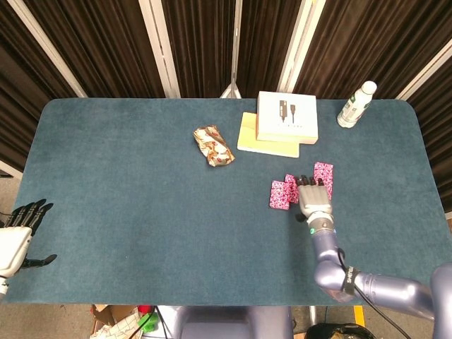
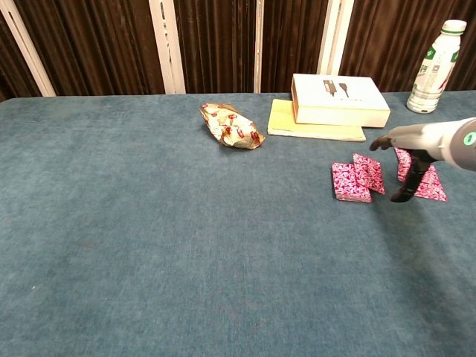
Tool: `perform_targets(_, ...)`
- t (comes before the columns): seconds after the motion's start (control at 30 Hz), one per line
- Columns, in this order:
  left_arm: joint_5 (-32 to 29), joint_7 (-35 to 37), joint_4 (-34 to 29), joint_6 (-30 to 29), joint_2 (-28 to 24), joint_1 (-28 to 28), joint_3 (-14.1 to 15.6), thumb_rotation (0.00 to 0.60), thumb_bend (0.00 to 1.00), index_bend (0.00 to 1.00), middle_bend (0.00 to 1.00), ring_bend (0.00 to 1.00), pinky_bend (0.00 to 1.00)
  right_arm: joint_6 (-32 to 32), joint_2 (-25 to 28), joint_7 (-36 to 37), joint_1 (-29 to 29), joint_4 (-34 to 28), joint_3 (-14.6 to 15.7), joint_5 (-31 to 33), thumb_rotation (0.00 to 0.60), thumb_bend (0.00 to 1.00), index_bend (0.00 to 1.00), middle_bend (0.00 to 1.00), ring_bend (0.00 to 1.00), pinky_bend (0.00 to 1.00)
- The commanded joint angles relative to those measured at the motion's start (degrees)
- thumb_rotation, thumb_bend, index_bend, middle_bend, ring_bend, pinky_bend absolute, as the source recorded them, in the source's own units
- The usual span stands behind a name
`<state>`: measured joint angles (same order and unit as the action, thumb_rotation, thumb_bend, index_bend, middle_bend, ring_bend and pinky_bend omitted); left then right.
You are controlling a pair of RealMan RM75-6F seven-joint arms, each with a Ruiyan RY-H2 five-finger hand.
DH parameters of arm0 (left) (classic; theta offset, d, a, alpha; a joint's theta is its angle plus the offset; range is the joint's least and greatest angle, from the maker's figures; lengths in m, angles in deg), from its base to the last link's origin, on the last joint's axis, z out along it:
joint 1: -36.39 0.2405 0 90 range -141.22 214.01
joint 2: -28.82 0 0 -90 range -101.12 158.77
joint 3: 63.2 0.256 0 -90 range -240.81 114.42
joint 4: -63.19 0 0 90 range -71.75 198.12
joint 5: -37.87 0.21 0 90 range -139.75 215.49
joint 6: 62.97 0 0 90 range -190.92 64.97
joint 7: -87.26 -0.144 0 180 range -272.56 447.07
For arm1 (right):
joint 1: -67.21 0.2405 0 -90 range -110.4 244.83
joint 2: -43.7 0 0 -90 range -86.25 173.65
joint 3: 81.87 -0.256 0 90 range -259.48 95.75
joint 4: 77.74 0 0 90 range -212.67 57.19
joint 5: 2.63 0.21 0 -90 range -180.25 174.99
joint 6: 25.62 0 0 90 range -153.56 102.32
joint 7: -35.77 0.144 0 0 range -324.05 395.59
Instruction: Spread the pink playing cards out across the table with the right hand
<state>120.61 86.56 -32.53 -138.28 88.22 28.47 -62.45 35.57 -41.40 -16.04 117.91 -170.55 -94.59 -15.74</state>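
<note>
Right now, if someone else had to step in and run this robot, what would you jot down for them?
Right hand: over the pink playing cards, fingers reaching down to the table between the two groups; holds nothing that I can see.
Left hand: idle at the table's near left edge, fingers apart, holding nothing.
Cards: one small overlapping group left of the right hand, another right of it.
Done: the cards lie in two patches.
Left: fan both groups wider across the table.

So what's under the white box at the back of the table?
A yellow pad lies flat under the white box, its left and front edges showing. Anything else beneath is covered.
</note>
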Motion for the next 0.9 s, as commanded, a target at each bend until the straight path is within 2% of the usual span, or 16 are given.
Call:
perform_targets(0.03, -0.24, 0.41, -0.01, 0.35, -0.13, -0.09, -0.01, 0.600, 0.01, 0.00, 0.00, 0.00, 0.00, 0.07, -1.50, -0.81, 1.30, 0.76, -0.09, 0.25, 0.600, 0.28, 0.00, 0.00, 0.00, 0.00)
perform_targets(0.37, -0.72, 1.62, 0.08, 1.27, -0.58, -0.36, -0.02, 0.600, 0.01, 0.00, 0.00, 0.00, 0.00, -0.25, -6.04, -0.41, 3.45, 5.88, -0.45, 0.19, 0.600, 0.28, 0.00, 0.00, 0.00, 0.00)
perform_targets(0.6, -0.96, 1.89, 0.10, 1.61, -0.66, -0.45, -0.03, 0.600, 0.01, 0.00, 0.00, 0.00, 0.00, -0.49, -7.15, 0.41, 3.74, 7.04, -0.21, -1.12, 0.600, 0.28, 0.00, 0.00, 0.00, 0.00)
perform_targets(0.9, -0.98, 1.72, -0.06, 1.61, -0.71, -0.41, 0.06, 0.600, 0.01, 0.00, 0.00, 0.00, 0.00, -0.15, -7.48, -1.65, 4.44, 9.09, 0.22, 2.85, 0.600, 0.28, 0.01, 0.00, 0.00, 0.00)
